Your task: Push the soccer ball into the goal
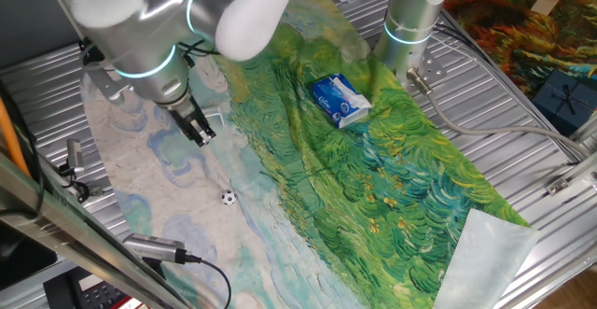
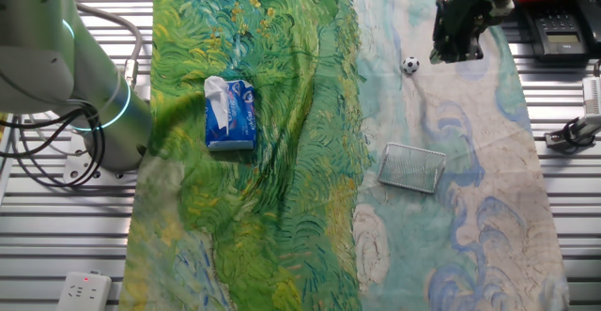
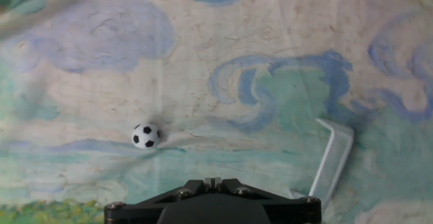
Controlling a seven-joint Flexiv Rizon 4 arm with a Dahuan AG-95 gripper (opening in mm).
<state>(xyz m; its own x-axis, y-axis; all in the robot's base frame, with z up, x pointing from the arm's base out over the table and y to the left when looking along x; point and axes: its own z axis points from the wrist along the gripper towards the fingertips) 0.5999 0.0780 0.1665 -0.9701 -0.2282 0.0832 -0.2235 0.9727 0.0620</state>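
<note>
The soccer ball (image 3: 145, 135) is a tiny white ball with black patches on the pale blue part of the painted cloth. It also shows in one fixed view (image 1: 228, 197) and the other fixed view (image 2: 410, 65). The goal (image 2: 412, 167) is a low whitish-grey frame lying well apart from the ball; in the hand view the goal (image 3: 331, 160) is at lower right. My gripper (image 2: 453, 53) is shut and empty, hovering high above the table, away from the ball. It also shows in both fixed views (image 1: 201, 133) and at the bottom of the hand view (image 3: 213, 181).
A blue-and-white packet (image 2: 230, 114) lies on the green part of the cloth (image 2: 263, 208). A second arm's base (image 2: 94, 95) stands at the table's side. A white plastic sheet (image 1: 485, 253) lies at a cloth corner. A black device (image 2: 559, 29) sits near the gripper.
</note>
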